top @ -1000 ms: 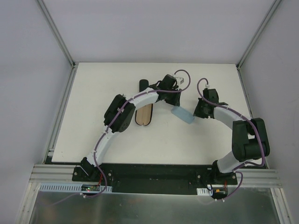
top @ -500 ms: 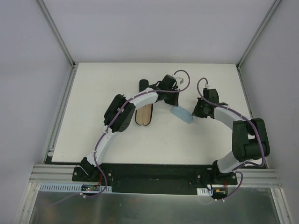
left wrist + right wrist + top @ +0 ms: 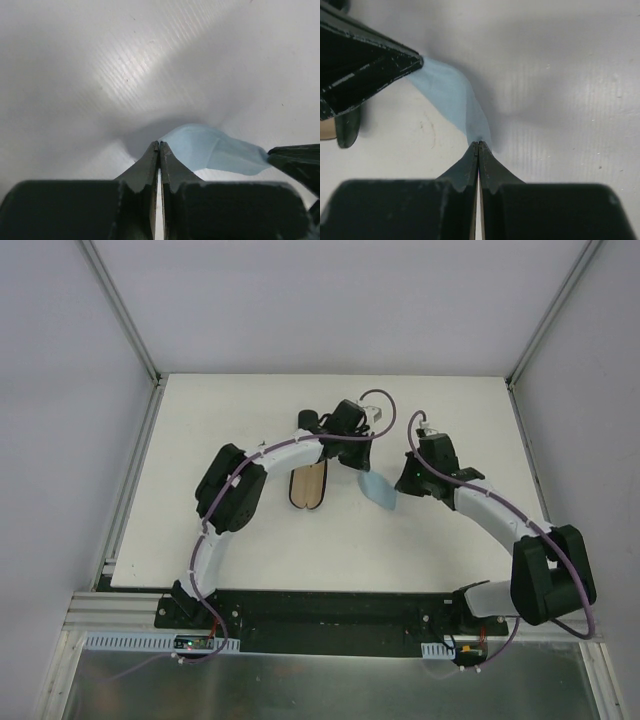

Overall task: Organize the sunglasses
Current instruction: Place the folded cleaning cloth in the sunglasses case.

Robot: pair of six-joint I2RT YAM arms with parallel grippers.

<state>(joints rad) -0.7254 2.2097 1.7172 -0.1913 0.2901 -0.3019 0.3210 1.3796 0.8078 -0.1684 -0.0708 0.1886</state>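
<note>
Sunglasses hidden; whereabouts impossible to tell. Mid-desk (image 3: 200,440), light-blue cloth (image 3: 376,488) stretched between left jaws and right jaws, both clenched on its ends. Just left, open tan-lined case (image 3: 307,487); beyond, black case (image 3: 305,421).

In the left wrist view, only the dark tip of the right end effector (image 3: 272,156), cut off by the right edge. In the right wrist view, left end effector (image 3: 417,62) cropped at the top-left corner, its body out of frame. From above, the light-blue cloth (image 3: 375,488) meets either one at the fingertips: corners held there. Black case (image 3: 305,421) mostly hidden behind the left arm. Nothing to be seen in the open case (image 3: 308,486).
</note>
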